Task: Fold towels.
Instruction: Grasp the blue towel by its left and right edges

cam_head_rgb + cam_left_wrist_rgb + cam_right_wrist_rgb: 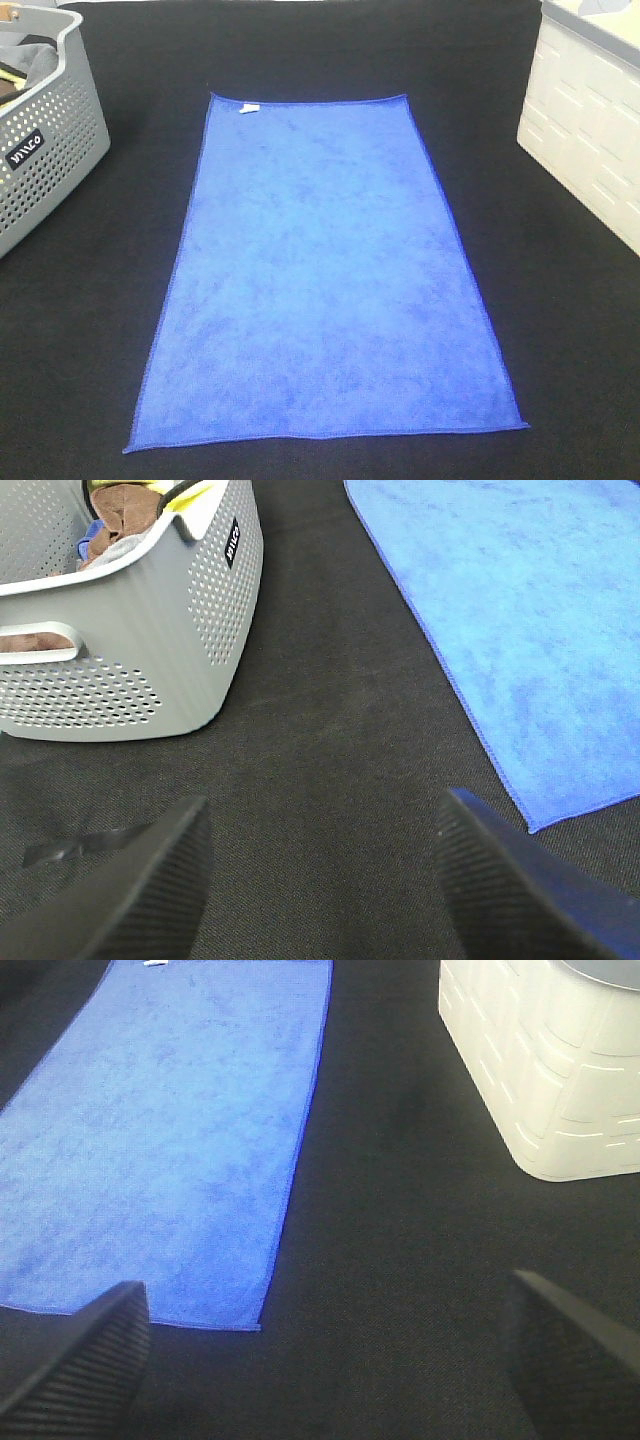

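A royal-blue towel (320, 280) lies spread flat on the black table, long side running away from me, with a small white tag (247, 107) at its far left corner. Neither gripper shows in the exterior high view. In the left wrist view my left gripper (320, 880) is open over bare black cloth, with the towel's (520, 630) near left corner just beyond one finger. In the right wrist view my right gripper (330, 1360) is wide open above the table, close to the towel's (170, 1140) near right corner. Nothing is held.
A grey perforated basket (40, 130) holding other cloths stands at the far left, seen also as the basket (140, 650) in the left wrist view. A white crate (590, 120) stands at the far right, the same crate (540, 1070) in the right wrist view.
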`<state>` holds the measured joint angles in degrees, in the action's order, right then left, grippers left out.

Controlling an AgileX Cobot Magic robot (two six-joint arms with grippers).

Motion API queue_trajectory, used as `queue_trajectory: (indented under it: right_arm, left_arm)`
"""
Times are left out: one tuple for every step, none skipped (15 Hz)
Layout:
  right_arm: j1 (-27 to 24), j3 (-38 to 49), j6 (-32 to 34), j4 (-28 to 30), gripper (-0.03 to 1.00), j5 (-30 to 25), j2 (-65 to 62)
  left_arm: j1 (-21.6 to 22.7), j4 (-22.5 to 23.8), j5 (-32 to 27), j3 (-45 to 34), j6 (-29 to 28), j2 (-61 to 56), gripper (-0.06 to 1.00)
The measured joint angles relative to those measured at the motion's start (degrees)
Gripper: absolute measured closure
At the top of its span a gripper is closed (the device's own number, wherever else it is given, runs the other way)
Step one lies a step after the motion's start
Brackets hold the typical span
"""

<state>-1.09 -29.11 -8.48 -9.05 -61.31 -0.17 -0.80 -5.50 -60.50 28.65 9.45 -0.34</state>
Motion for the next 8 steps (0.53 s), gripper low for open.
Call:
queue_trajectory:
  right_arm:
    - [0.0,0.0,0.0,0.0,0.09,0.0,0.0]
    - [0.0,0.0,0.0,0.0,0.09,0.0,0.0]
    - [0.0,0.0,0.0,0.0,0.09,0.0,0.0]
    - [0.0,0.0,0.0,0.0,0.09,0.0,0.0]
    - [0.0,0.0,0.0,0.0,0.09,0.0,0.0]
    - [0.0,0.0,0.0,0.0,0.09,0.0,0.0]
    - [0.0,0.0,0.0,0.0,0.09,0.0,0.0]
    - [0.0,0.0,0.0,0.0,0.09,0.0,0.0]
  left_arm:
    - [0.0,0.0,0.0,0.0,0.0,0.0,0.32]
    - [0.0,0.0,0.0,0.0,0.0,0.0,0.32]
    - [0.0,0.0,0.0,0.0,0.0,0.0,0.32]
    - [0.0,0.0,0.0,0.0,0.0,0.0,0.32]
    - [0.0,0.0,0.0,0.0,0.0,0.0,0.32]
    - [0.0,0.0,0.0,0.0,0.0,0.0,0.32]
    - [0.0,0.0,0.0,0.0,0.0,0.0,0.32]
    - [0.0,0.0,0.0,0.0,0.0,0.0,0.32]
